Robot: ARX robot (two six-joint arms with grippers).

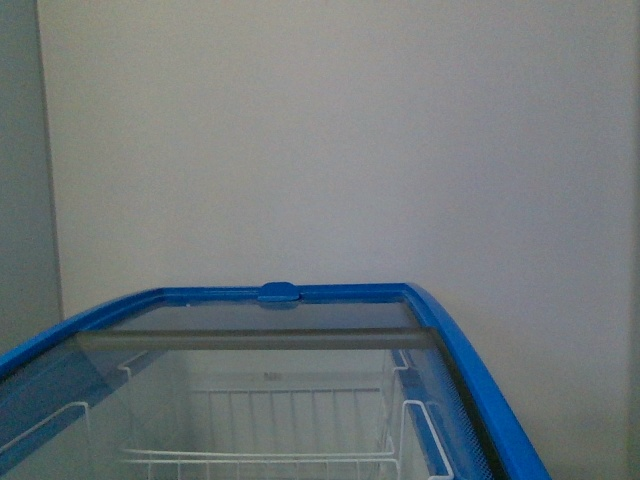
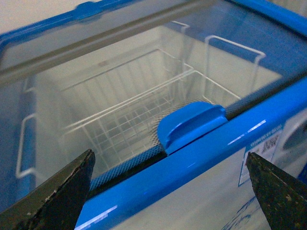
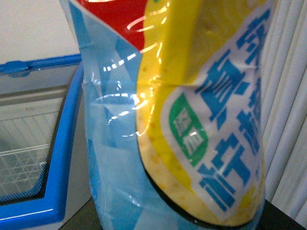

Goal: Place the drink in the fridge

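Observation:
The fridge [image 1: 470, 370] is a white chest freezer with a blue top rim, right in front of me. Through its sliding glass lid [image 1: 260, 340] I see empty white wire baskets [image 1: 260, 420]. My left gripper [image 2: 169, 154] is open and empty, hovering over the fridge's near rim [image 2: 201, 163], close to the lid's blue handle [image 2: 192, 124]. My right gripper [image 3: 180, 218] is shut on a snack bag [image 3: 192, 120], yellow, light blue and red with blue lettering, which fills that view. The bag is held beside the fridge's corner [image 3: 62, 143]. The drink is out of view.
A plain pale wall [image 1: 300, 150] stands behind the fridge. A white pleated curtain or ribbed panel [image 3: 288, 96] is to the side of the snack bag. A printed sticker [image 2: 264, 148] is on the fridge's front.

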